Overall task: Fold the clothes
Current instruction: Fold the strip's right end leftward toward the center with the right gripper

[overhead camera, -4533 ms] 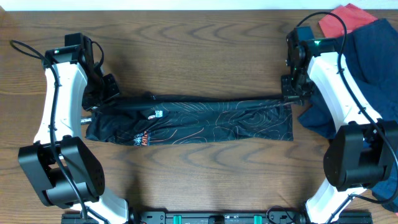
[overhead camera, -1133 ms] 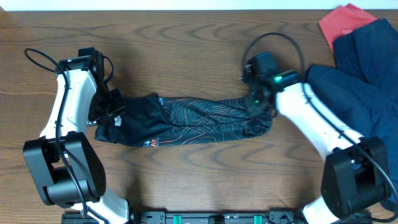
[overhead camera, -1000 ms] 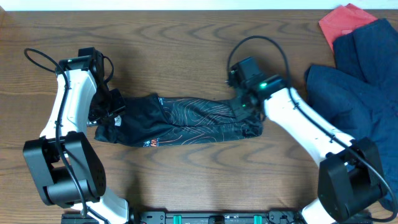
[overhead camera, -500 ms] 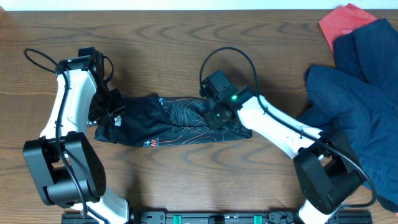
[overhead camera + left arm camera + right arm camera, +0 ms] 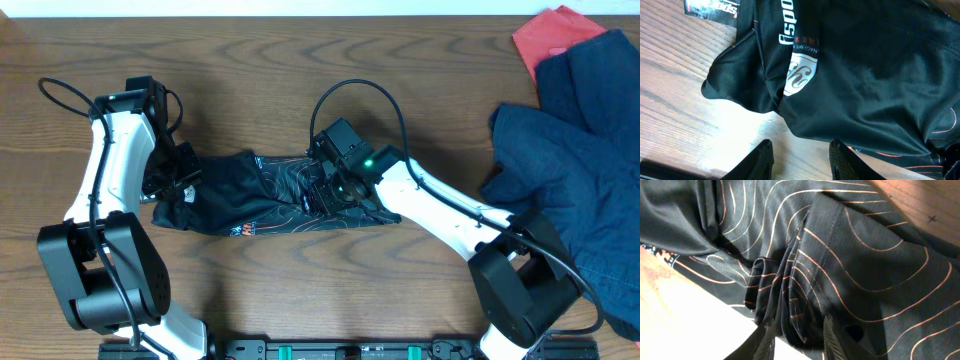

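Note:
The black jersey (image 5: 265,195) with thin orange contour lines lies on the wooden table, bunched into a short strip. My right gripper (image 5: 335,188) is opening to let go of a gathered fold of its right end over the middle of the strip. In the right wrist view the pleated jersey (image 5: 865,280) sits between the fingers of the right gripper (image 5: 797,339). My left gripper (image 5: 178,178) is at the jersey's left end. In the left wrist view the left gripper (image 5: 801,160) is open, with bare wood between its fingers, just off the edge of the jersey (image 5: 865,75) and its white logos.
A heap of dark navy garments (image 5: 580,130) covers the right side of the table. A red cloth (image 5: 550,28) lies at the far right corner. Cables loop above both arms.
My right gripper has carried the jersey's right end leftward, from the far right to over the middle, so the strip is much shorter. The left arm has stayed put over the last second.

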